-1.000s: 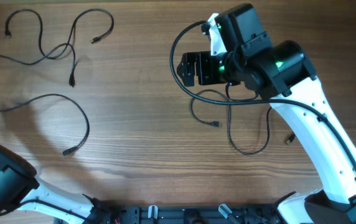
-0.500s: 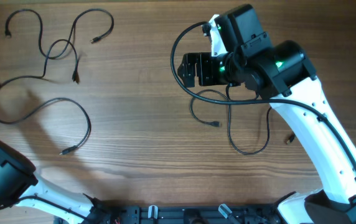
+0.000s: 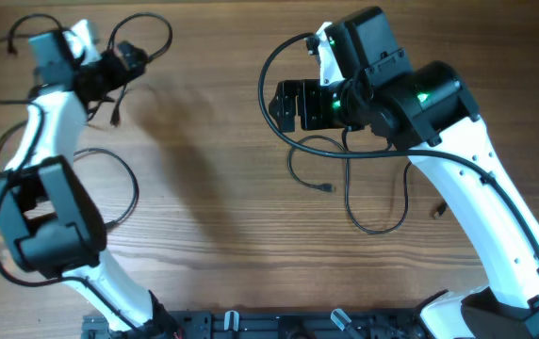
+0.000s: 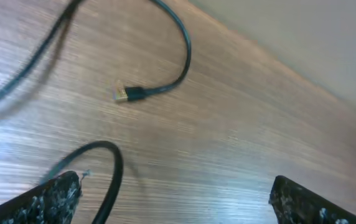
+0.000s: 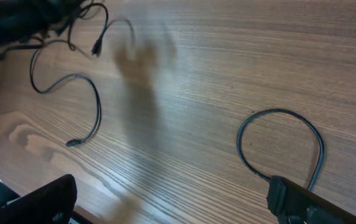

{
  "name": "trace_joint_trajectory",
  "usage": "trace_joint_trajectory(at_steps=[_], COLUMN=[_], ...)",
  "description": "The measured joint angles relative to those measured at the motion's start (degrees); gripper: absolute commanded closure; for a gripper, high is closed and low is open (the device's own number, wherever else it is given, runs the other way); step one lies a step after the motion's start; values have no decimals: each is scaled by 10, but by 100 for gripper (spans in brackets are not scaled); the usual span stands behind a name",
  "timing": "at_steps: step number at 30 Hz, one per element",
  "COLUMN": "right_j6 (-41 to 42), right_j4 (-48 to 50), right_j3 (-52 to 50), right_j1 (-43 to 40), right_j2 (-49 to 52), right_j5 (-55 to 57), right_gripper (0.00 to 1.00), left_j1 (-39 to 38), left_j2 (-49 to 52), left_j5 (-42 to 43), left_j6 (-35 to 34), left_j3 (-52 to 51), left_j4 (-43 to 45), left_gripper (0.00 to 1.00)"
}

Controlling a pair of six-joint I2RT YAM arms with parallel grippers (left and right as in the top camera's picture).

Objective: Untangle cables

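Several thin black cables lie loose on the wooden table. One wavy strand [image 3: 152,21] curls at the top left, with a plug end [image 3: 113,121] below it. My left gripper [image 3: 130,58] hovers over this group, open. In the left wrist view a gold-tipped plug [image 4: 123,94] lies ahead, and a cable loop [image 4: 114,163] passes just inside the left finger [image 4: 53,199], ungripped. Another cable [image 3: 375,226] loops at centre right under my right arm. My right gripper [image 3: 281,104] stands open above bare wood, with that loop [image 5: 277,115] beside its right finger [image 5: 302,202].
A further cable loop [image 3: 130,193] lies at the left, half hidden behind my left arm [image 3: 43,207]. A thick black wire [image 3: 268,75] arcs off my right arm. The table's far edge [image 4: 277,56] runs close behind the left group. Arm bases sit along the front edge.
My left gripper has gone from shut to open, letting go of a cable at the left edge. Its arm has swung up to the top-left strands. The right arm has not moved.
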Motion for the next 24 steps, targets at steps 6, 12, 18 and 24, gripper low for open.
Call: trace_joint_trajectory(at_steps=[6, 12, 18, 24], right_j6=[0, 0, 0, 0], right_j4=[0, -1, -2, -3], right_j3=[0, 0, 0, 0], right_j1=[0, 0, 0, 0], right_j2=[0, 0, 0, 0], right_j5=[0, 0, 0, -14], right_gripper=[0, 0, 0, 0], left_j1=[-77, -70, -68, -68], left_j2=[0, 0, 1, 13], left_j5=[-186, -261, -272, -275], left_j6=[-29, -22, -16, -16], left_j3=[0, 1, -15, -76], left_j4=[-7, -62, -163, -134], left_gripper=[17, 69, 79, 73])
